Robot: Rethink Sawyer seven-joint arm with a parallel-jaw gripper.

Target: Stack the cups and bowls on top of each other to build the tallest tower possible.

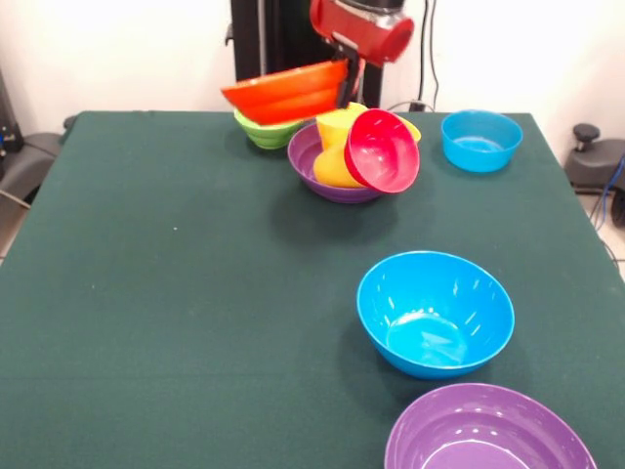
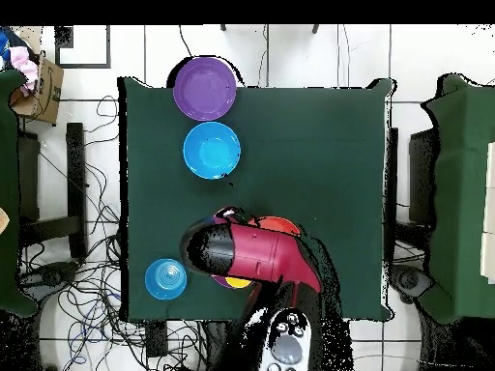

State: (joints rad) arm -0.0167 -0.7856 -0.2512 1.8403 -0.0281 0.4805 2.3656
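Note:
My gripper [image 1: 344,90] is raised at the far side of the table, shut on the right rim of a large orange bowl [image 1: 285,93]. The bowl hangs tilted just over a light green bowl [image 1: 267,131]. To their right a purple bowl [image 1: 330,178] holds a yellow cup [image 1: 335,149] lying on its side and a small red bowl [image 1: 383,149] tipped on edge. In the overhead view the red arm [image 2: 259,254] covers this group; only a sliver of the orange bowl [image 2: 280,224] and a bit of yellow [image 2: 235,282] show.
A small blue bowl [image 1: 480,140] [image 2: 165,278] stands apart to the right of the group. A large blue bowl [image 1: 435,313] [image 2: 212,150] and a second purple bowl [image 1: 488,432] [image 2: 204,87] sit upright toward the near right edge of the green table [image 1: 146,293].

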